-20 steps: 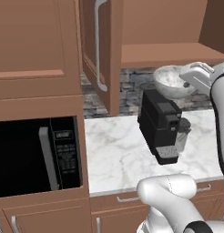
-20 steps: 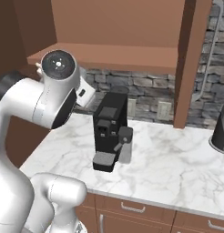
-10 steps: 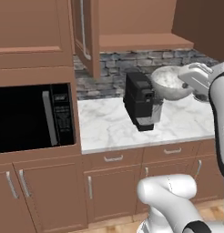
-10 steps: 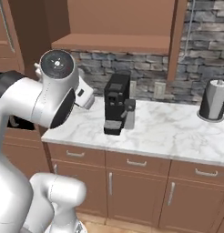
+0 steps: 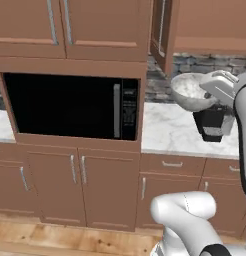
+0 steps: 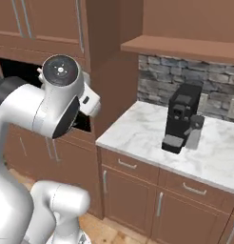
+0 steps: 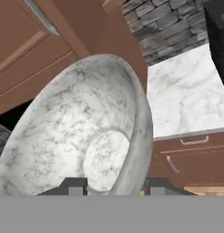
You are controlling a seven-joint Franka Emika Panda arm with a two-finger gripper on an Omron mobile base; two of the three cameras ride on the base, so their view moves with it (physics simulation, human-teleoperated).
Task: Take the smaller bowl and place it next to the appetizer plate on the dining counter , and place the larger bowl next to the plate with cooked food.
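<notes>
Smaller bowl (image 7: 86, 136) sat pinched in gripper (image 7: 114, 185), wall of bowl between two finger tips (image 7: 73, 185), one inside, one outside. Bowl held in air, tilted, pale inside toward camera; in left base view bowl (image 5: 191, 91) hung above marble counter (image 5: 170, 131). Beyond: black coffee machine (image 6: 181, 116) upright on counter, microwave (image 5: 72, 106) in cabinet to left, stone backsplash (image 6: 185, 83) behind.

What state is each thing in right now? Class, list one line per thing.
smaller bowl: lifted off the counter, tilted, empty, held at its rim.
gripper: shut on the smaller bowl, a finger on each side of the wall.
microwave: door closed, dark inside.
upper cabinet door: standing open.
coffee machine: upright on the marble counter.
</notes>
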